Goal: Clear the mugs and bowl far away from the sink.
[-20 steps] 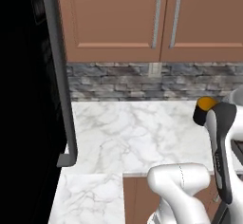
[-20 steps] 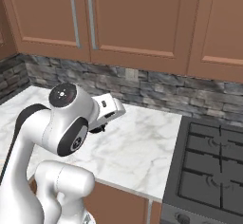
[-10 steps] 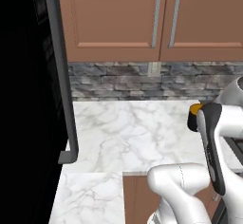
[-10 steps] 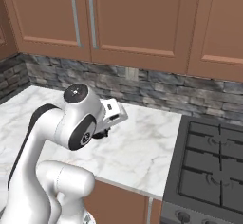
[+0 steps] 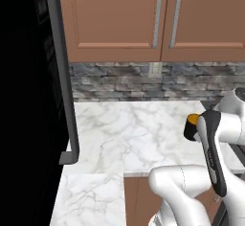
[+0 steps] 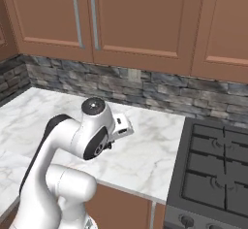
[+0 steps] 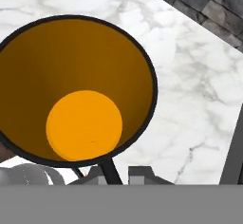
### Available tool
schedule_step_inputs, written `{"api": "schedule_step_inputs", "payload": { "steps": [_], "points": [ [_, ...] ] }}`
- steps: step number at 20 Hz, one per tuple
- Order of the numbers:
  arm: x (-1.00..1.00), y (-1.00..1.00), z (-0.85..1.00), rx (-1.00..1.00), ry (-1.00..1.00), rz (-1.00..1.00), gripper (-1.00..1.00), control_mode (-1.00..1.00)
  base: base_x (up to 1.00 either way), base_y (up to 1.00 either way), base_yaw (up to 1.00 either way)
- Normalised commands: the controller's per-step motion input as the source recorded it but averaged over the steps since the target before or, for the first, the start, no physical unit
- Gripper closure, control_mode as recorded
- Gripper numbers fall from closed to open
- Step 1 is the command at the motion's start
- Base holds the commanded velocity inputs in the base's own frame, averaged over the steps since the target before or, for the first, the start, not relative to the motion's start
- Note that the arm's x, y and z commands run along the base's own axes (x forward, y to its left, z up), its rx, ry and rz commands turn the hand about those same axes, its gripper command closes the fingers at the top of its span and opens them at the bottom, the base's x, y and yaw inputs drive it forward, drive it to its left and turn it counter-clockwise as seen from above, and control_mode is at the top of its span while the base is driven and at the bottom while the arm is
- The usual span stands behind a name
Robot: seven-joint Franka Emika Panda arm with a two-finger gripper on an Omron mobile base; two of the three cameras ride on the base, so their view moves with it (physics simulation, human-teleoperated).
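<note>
Hand (image 7: 116, 173) is gripping the black mug (image 7: 76, 92) by its handle, mouth facing the camera. Bare bench (image 7: 190, 99) is lying directly beneath, stove (image 6: 213, 170) to the right.

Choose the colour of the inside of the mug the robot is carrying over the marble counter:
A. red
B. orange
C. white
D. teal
B. The hand view looks straight down into the black mug and shows an orange floor and walls inside its black rim, with the marble counter below it.
</note>
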Motion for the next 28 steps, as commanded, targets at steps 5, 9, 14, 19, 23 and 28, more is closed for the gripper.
{"api": "schedule_step_inputs", "payload": {
  "steps": [5, 9, 14, 19, 23, 28],
  "points": [
    [0.67, 0.00, 0.00, 0.00, 0.01, 0.00, 1.00, -1.00, 0.00, 0.00, 0.00],
    [0.83, 0.00, -0.05, 0.00, 0.06, 0.00, 1.00, -1.00, 0.00, 0.00, 0.00],
    [0.79, 0.00, -0.23, 0.00, 0.11, 0.00, 1.00, -1.00, 0.00, 0.00, 0.00],
    [0.56, 0.00, -0.30, 0.00, 0.05, 0.00, 1.00, -1.00, 0.00, 0.00, 0.00],
    [0.26, 0.00, -0.44, 0.00, 0.00, 0.00, 1.00, -1.00, 0.00, 0.00, 0.00],
    [0.01, 0.00, -0.54, 0.00, -0.01, 0.00, 1.00, -1.00, 0.00, 0.00, 0.00]
  ]
}}
